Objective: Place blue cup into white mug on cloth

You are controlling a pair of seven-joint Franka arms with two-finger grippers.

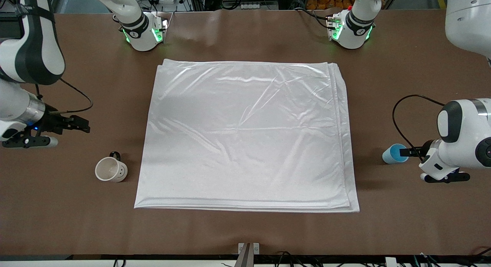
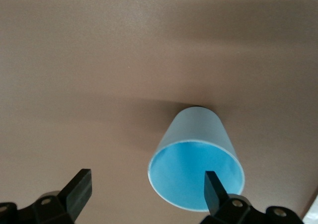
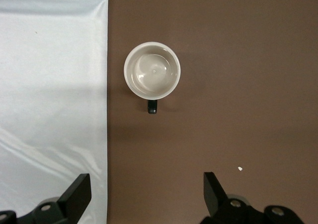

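The blue cup (image 1: 394,154) stands upright on the bare table beside the cloth (image 1: 245,136), toward the left arm's end. My left gripper (image 1: 424,165) is open just above it. In the left wrist view one fingertip (image 2: 212,186) lies over the blue cup's (image 2: 196,159) open mouth, the other over bare table, and the left gripper (image 2: 147,182) holds nothing. The white mug (image 1: 111,169), with a black handle, stands upright on the bare table toward the right arm's end. My right gripper (image 1: 50,133) hangs open and empty above the table. The right wrist view shows the right gripper (image 3: 145,186), the mug (image 3: 152,70) and the cloth's edge (image 3: 54,85).
The brown table (image 1: 245,228) carries only the cloth and the two cups. Two other arms reach in over the table's back edge. A black cable (image 1: 397,117) loops near the left arm. A metal bracket (image 1: 248,249) sits at the front edge.
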